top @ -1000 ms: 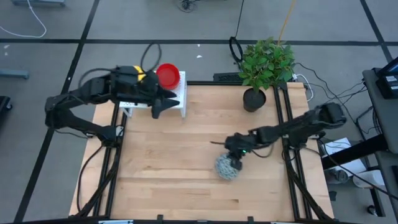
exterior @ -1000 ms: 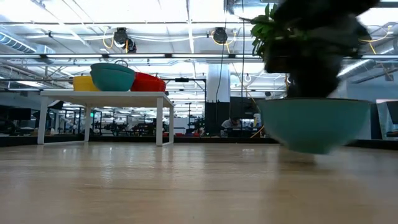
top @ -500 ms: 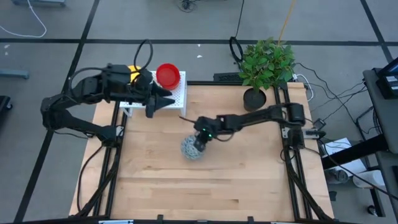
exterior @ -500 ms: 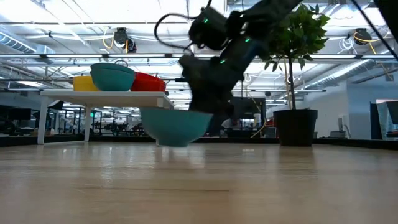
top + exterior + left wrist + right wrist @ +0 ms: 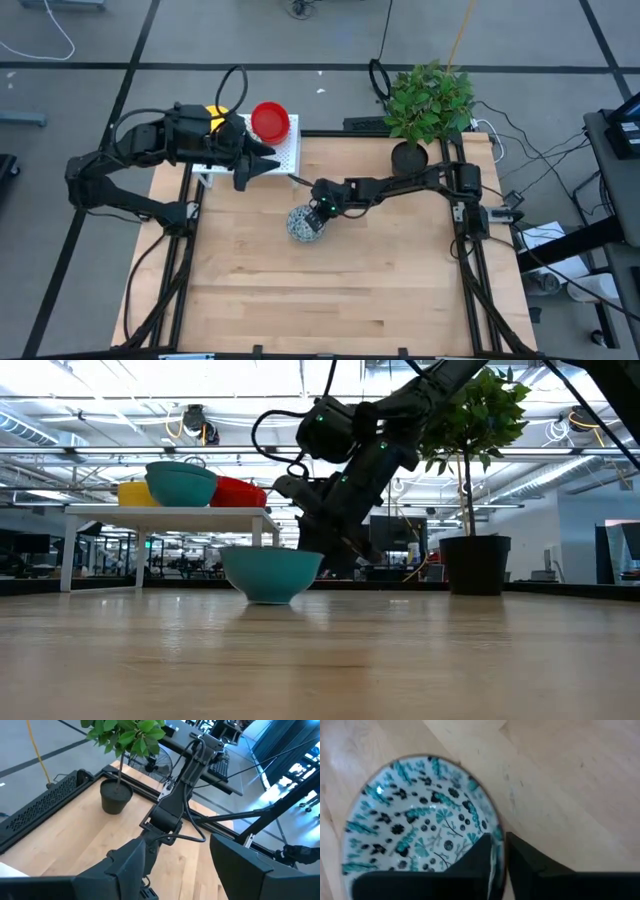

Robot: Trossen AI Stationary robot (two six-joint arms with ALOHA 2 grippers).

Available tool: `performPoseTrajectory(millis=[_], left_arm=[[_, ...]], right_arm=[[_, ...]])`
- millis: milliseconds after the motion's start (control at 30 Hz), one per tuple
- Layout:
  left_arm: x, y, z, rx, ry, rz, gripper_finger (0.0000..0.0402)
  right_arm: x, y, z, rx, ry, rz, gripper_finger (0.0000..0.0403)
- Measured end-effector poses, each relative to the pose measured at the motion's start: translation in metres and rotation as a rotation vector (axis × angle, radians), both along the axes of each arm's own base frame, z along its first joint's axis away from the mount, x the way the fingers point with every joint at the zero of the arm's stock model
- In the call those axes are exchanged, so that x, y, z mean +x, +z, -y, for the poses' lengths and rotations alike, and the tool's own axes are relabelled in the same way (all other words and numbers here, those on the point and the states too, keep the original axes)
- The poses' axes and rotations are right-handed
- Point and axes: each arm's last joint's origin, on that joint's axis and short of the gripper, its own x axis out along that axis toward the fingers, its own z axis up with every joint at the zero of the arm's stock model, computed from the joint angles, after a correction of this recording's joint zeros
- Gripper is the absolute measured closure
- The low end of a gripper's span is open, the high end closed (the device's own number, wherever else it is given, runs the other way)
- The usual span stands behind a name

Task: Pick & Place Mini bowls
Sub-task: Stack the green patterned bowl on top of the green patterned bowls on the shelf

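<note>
A mini bowl (image 5: 303, 222), teal outside (image 5: 270, 572) and white with a teal and dark pattern inside (image 5: 420, 820), stands on the wooden table left of its middle. My right gripper (image 5: 322, 208) is starting to open at its rim. On the white perforated rack (image 5: 287, 150) at the far left corner sit a red bowl (image 5: 270, 120), a yellow bowl (image 5: 135, 492) and a teal one (image 5: 182, 484). My left gripper (image 5: 262, 162) hovers open over the rack's near edge, its fingers (image 5: 130, 865) apart and touching nothing. My right gripper is at the bowl's rim (image 5: 496, 837) on the side toward the table's right, one finger (image 5: 475, 857) inside the bowl and one outside (image 5: 522, 857). The fingers slant down from the right and above (image 5: 335, 525). The bowl stands upright with its base (image 5: 268, 600) on the table.
A black plant pot (image 5: 408, 160) with a leafy plant (image 5: 428, 98) stands at the table's far right corner. Black frame rails (image 5: 180, 240) run along the table's left and right edges. Bare wood (image 5: 330, 300) fills the near half of the table.
My right gripper has carried the bowl from the table's right middle toward the left and far side, closer to the rack, and lowered it until its base rests on the table. It has just begun to open at the rim.
</note>
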Motion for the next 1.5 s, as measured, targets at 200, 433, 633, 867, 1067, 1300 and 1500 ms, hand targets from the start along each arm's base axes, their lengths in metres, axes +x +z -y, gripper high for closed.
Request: performPoseTrajectory(millis=[200,433,633,867,1067,1300,1500], left_arm=[[0.0,-0.001,0.0,-0.002,-0.001,-0.013,0.0174],[0.003,-0.016,0.001,-0.015,-0.017,-0.152,0.0174],[0.025,-0.045,0.006,0.009,-0.088,-0.38,0.0174],[0.061,-0.084,0.018,0.115,-0.247,-0.624,0.0174],[0.089,-0.124,0.026,0.204,-0.403,-0.837,0.0174],[0.12,-0.171,0.039,0.323,-0.616,-0.997,0.0174],[0.14,-0.208,0.051,0.489,-0.837,-1.078,0.0174]], right_arm=[[-0.002,0.005,0.001,-0.029,0.041,0.003,0.0279],[-0.022,0.055,-0.002,-0.001,0.21,0.058,0.0223],[-0.061,0.11,-0.004,-0.14,0.255,0.025,0.0228],[-0.122,0.165,-0.012,-0.302,0.215,-0.037,0.0241],[-0.178,0.186,-0.021,-0.416,0.17,-0.008,0.0243],[-0.232,0.155,-0.028,-0.357,0.074,0.132,0.0248],[-0.26,0.107,-0.03,-0.289,-0.017,0.234,0.0248]])
